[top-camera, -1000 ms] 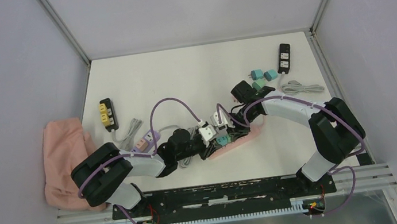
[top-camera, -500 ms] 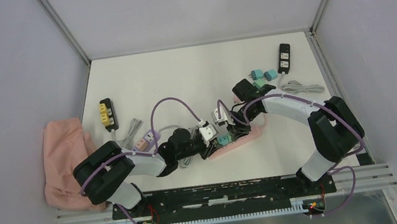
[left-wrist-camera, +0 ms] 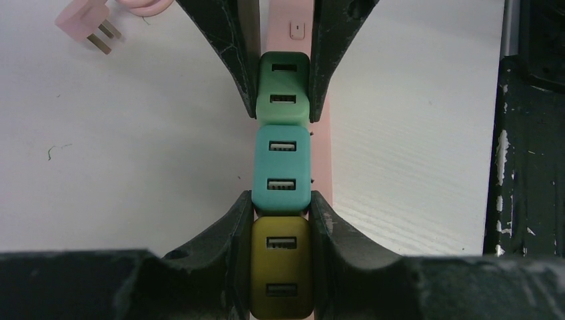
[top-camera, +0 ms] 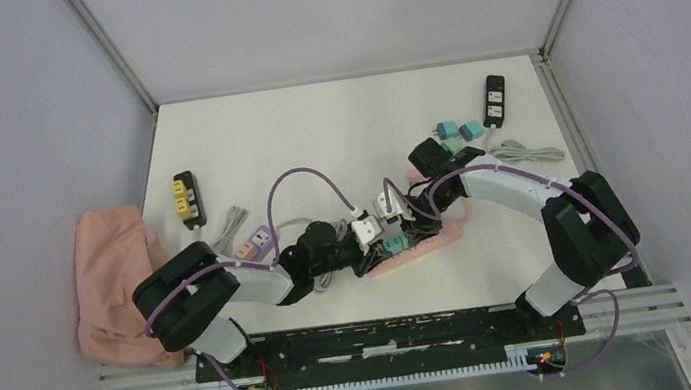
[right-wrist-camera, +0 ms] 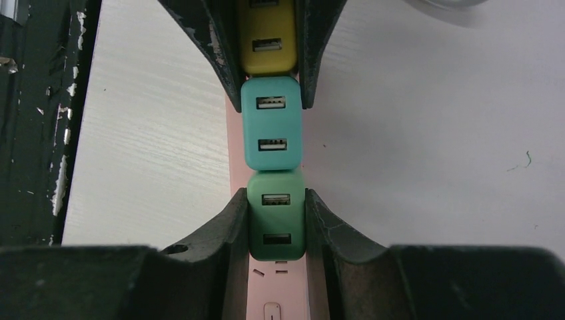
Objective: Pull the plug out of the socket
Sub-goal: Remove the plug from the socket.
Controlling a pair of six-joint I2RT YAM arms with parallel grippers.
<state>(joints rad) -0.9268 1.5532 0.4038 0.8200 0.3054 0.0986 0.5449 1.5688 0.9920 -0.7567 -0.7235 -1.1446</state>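
Note:
A pink socket strip (top-camera: 445,233) lies on the white table in front of both arms, with three USB plugs in a row on it. In the left wrist view they are a yellow plug (left-wrist-camera: 281,267), a teal plug (left-wrist-camera: 282,167) and a green plug (left-wrist-camera: 283,87). My left gripper (left-wrist-camera: 281,208) is shut on the yellow plug, with a finger on each side. My right gripper (right-wrist-camera: 276,200) is shut on the green plug (right-wrist-camera: 276,223), beside the teal plug (right-wrist-camera: 270,123). The pink strip (right-wrist-camera: 276,293) shows beneath the plugs.
A black-and-yellow strip (top-camera: 185,196) and a purple strip (top-camera: 252,245) lie at the left, near a pink cloth (top-camera: 110,276). A black strip (top-camera: 495,100), loose teal plugs (top-camera: 454,132) and a grey cable (top-camera: 522,151) are at the back right. The strip's pink cord plug (left-wrist-camera: 86,23) lies nearby.
Both grippers and the pink strip have shifted slightly to the right on the table. The grips look the same.

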